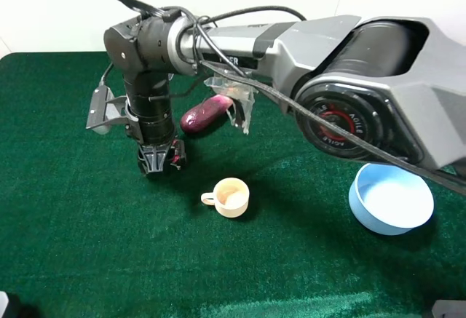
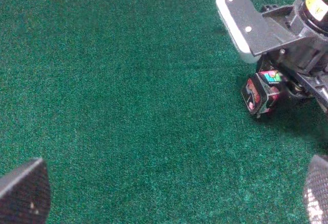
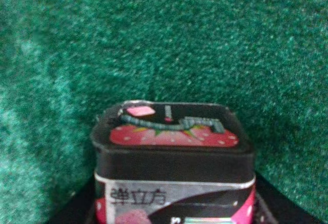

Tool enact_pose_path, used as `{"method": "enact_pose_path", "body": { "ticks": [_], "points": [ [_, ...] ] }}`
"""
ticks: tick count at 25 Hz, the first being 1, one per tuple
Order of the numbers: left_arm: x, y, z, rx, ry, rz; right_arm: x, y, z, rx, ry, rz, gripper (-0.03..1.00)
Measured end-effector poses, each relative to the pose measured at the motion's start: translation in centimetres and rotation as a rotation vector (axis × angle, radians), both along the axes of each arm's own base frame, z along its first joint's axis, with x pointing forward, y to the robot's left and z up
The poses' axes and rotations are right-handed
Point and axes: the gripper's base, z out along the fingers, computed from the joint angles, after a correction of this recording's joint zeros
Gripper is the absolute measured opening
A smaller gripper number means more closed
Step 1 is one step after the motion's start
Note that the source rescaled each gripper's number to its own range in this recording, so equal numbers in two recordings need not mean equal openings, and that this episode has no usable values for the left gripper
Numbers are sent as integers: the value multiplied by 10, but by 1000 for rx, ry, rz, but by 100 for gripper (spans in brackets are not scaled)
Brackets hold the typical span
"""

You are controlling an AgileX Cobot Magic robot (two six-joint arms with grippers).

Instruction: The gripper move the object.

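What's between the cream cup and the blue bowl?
Only bare green cloth between the cream cup and the blue bowl; the exterior high view shows it.

The exterior high view looks down from above the near edge of the green cloth [image 1: 73,245] toward the white wall [image 1: 58,12] along the frame's top, far enough to take in most of it; the left wrist view hangs well above that cloth, facing the black box [image 2: 261,92] at its upper right; the right wrist view sits very close, the box filling its lower centre; all three share it.
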Motion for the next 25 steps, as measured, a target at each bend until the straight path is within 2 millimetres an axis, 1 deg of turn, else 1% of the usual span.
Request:
{"method": "enact_pose_path", "body": {
  "ticks": [15,17,19,21,22,23,24,25],
  "points": [
    [0,0,0,0,0,0,0,0,-1,1,3,-1,0],
    [0,0,0,0,0,0,0,0,-1,1,3,-1,7],
    [0,0,0,0,0,0,0,0,-1,1,3,-1,16],
    [0,0,0,0,0,0,0,0,1,3,1,-1,21],
    [0,0,0,0,0,0,0,0,3,6,-1,-1,27],
    [0,0,0,0,0,0,0,0,5,9,-3,-1,38],
    [0,0,0,0,0,0,0,0,7,10,-3,-3,52],
    [0,0,0,0,0,0,0,0,9,12,-4,-5,71]
  ]
}}
